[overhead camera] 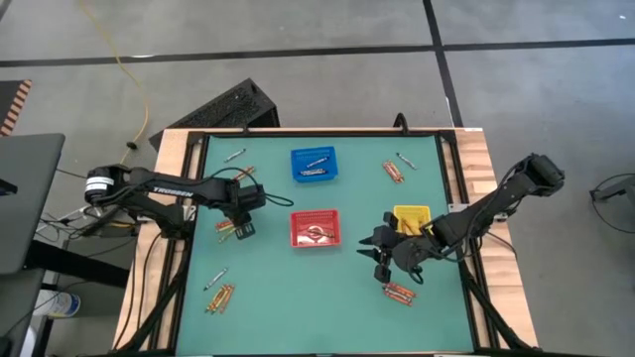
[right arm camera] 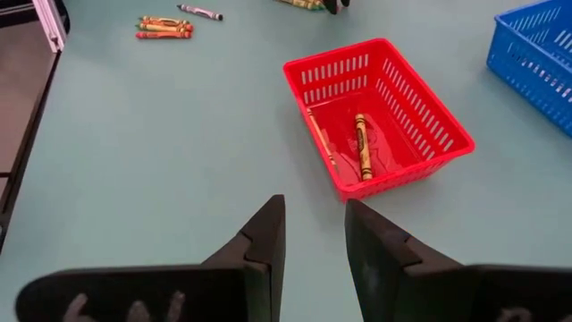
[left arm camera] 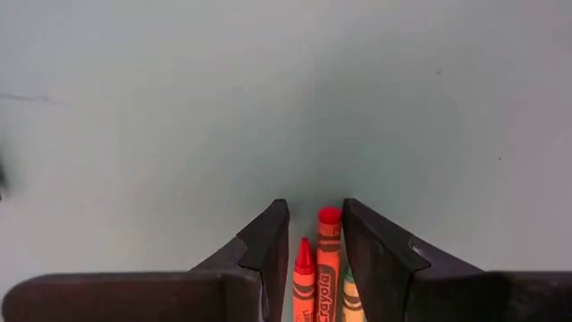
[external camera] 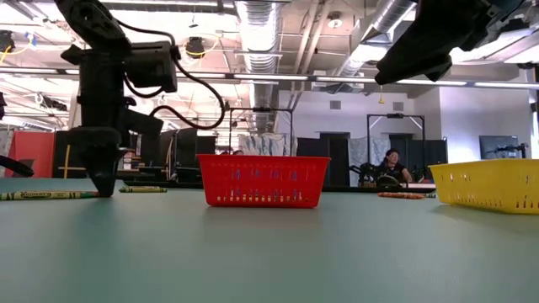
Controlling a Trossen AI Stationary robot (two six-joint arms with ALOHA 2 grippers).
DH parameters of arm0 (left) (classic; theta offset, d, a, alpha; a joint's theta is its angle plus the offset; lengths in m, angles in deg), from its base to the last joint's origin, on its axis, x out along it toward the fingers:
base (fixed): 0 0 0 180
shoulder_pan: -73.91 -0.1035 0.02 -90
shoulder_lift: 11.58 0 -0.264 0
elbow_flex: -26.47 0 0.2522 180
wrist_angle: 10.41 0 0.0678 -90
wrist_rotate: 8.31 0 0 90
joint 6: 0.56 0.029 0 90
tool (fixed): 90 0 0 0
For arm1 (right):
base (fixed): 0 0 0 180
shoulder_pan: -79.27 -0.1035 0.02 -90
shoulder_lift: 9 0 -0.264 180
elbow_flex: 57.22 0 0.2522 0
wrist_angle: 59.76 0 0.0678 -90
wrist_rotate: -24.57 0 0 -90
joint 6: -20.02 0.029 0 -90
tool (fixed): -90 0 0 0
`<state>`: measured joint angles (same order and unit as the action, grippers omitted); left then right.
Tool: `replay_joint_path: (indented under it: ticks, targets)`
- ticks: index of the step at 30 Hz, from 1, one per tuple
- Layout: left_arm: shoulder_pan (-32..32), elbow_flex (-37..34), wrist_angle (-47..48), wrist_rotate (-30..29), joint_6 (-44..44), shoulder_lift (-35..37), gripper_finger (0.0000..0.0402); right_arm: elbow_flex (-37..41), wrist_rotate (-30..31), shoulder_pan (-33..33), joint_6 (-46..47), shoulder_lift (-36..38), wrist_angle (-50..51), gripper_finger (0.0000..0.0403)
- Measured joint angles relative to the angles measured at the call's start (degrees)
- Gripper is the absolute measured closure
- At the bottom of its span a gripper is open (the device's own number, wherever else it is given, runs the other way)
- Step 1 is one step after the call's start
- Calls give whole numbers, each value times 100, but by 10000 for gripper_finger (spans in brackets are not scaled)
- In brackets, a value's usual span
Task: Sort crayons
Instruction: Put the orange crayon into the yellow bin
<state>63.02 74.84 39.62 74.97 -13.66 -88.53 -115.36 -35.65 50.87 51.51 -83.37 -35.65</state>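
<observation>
On the green counter point(overhead camera: 298, 288) we have the left gripper point(left arm camera: 315, 234) lowered over a small cluster of crayons point(overhead camera: 230, 230) left of the red basket point(overhead camera: 316, 228), its jaws spread around two orange ones. We judge we should centre on one crayon and close gently. Our right gripper point(right arm camera: 313, 231) hovers near the yellow basket point(overhead camera: 412, 217), jaws spread, holding nothing.

You are watching two matte black arms, white lettering running along the left arm point(overhead camera: 159, 183), black cables looping beside its wrist.
</observation>
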Motion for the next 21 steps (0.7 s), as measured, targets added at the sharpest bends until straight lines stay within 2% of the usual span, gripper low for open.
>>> replay_joint_path:
  ticks: [12,21]
  targets:
    - [0,-103,120,40,-5,17,309,0,2,0,0,2,2,292]
    - [0,-112,-31,73,39,15,393,0,2,-2,89,2,-16,292]
